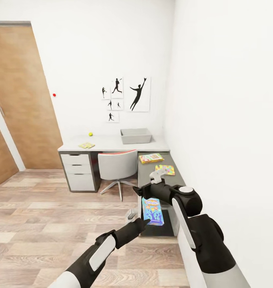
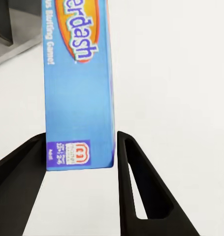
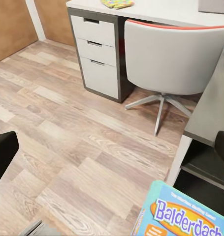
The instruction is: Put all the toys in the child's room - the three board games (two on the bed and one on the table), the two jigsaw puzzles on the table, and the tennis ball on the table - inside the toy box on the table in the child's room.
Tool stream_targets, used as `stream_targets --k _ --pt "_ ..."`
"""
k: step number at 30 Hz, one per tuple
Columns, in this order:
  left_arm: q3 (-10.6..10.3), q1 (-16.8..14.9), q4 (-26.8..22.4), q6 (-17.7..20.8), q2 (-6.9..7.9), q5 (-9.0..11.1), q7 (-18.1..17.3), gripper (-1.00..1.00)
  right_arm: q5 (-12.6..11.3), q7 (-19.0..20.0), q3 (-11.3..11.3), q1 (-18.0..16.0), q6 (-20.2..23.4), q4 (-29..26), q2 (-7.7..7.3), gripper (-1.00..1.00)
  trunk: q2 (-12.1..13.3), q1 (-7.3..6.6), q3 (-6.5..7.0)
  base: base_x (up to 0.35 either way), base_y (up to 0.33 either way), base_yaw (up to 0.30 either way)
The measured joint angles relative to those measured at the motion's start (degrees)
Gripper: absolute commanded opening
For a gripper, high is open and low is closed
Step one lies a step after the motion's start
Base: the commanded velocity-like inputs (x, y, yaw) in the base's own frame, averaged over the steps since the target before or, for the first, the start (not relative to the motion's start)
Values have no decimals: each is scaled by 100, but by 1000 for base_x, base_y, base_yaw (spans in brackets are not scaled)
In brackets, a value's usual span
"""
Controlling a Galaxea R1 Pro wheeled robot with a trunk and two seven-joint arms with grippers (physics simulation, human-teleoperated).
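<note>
Sitting on the desk (image 1: 112, 143), the toy box (image 1: 135, 136) looks empty.

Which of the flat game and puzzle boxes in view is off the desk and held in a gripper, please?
The blue Balderdash box, clamped upright in the left gripper; the other three lie flat on the desk.

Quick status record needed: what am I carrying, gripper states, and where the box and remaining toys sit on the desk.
carried item: blue Balderdash board game, held upright between the two arms
left gripper: shut on the board game, one finger on each side of its lower edge
right gripper: state unclear from these views
toy box: grey, open, on the desk near the corner
tennis ball: on desk, left part
flat toys on desk: one at left, two on the right wing
chair: tucked at desk
</note>
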Motion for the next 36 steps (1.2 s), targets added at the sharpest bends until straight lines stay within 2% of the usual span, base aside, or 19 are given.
stream_targets --k 21,36 --pt "-3 0 0 0 0 2 0 -100 0 1 0 -1 8 -1 0 100 0 0 0 343 0 2" --pt "1 1 -2 -1 5 2 1 -100 0 2 1 -2 8 1 1 100 0 0 0 343 0 227"
